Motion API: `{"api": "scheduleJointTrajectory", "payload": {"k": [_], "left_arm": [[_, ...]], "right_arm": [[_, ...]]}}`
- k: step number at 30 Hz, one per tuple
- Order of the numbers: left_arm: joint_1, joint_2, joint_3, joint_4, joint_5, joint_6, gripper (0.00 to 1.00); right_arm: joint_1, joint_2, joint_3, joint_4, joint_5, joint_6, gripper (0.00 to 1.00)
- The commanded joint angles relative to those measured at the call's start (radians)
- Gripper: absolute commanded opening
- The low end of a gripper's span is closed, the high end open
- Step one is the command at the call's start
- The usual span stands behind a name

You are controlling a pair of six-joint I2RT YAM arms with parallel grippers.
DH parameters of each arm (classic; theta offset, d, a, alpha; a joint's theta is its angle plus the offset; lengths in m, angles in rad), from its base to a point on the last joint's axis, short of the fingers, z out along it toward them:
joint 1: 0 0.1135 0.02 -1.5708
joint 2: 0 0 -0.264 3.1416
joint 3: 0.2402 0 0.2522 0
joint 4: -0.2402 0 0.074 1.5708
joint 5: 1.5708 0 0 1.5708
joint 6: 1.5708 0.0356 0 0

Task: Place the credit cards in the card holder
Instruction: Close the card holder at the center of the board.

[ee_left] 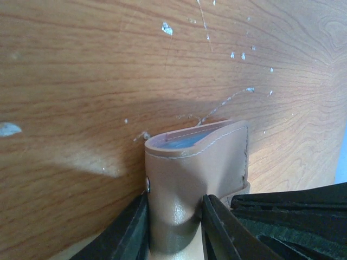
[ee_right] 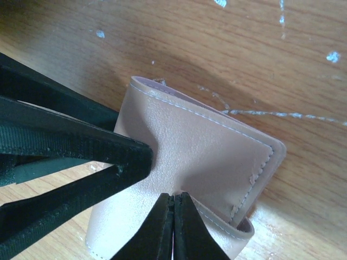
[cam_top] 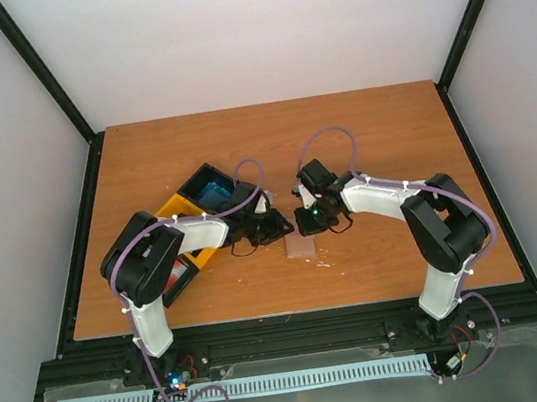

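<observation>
At the left of the table (cam_top: 380, 134) stands a tray (cam_top: 177, 211) with three bins, black, yellow and black; a light blue card (cam_top: 213, 191) lies in the far black bin, and a red card (cam_top: 171, 274) shows in the near one, partly hidden under the left arm; no black card can be made out. Just right of the tray, the left gripper (cam_top: 272, 224) reaches toward the middle of the table; in the left wrist view its fingers (ee_left: 129, 232) clamp one cover of the card holder (ee_left: 201, 160) from both sides, and the leather dents where they squeeze. The card holder (cam_top: 301, 247) sits near the front middle of the table, between the two grippers; its held cover stands upright off the wood, bowed open at the top, and something light blue shows inside the fold, though whether that is a card or a sleeve cannot be told. To the right, the right gripper (cam_top: 310, 221) meets it from the other side; in the right wrist view its fingers (ee_right: 162, 230) are closed tight together, tips against the tan-pink cover (ee_right: 206, 157); whether a thin leaf is pinched between them cannot be told.
</observation>
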Motion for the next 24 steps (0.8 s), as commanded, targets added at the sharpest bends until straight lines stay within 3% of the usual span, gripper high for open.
{"api": "scheduleJointTrajectory", "payload": {"k": [1, 16, 24], "left_arm": [[-0.025, 0.082, -0.013, -0.073, -0.041, 0.014, 0.29], [-0.029, 0.072, -0.022, -0.084, -0.074, -0.009, 0.27], [-0.029, 0.042, -0.025, -0.091, -0.058, -0.007, 0.3]], "right_arm": [[0.04, 0.069, -0.014, -0.054, 0.015, 0.013, 0.03], [0.069, -0.006, -0.073, -0.009, 0.125, 0.064, 0.03], [0.069, -0.037, -0.12, 0.088, 0.067, 0.09, 0.03]]}}
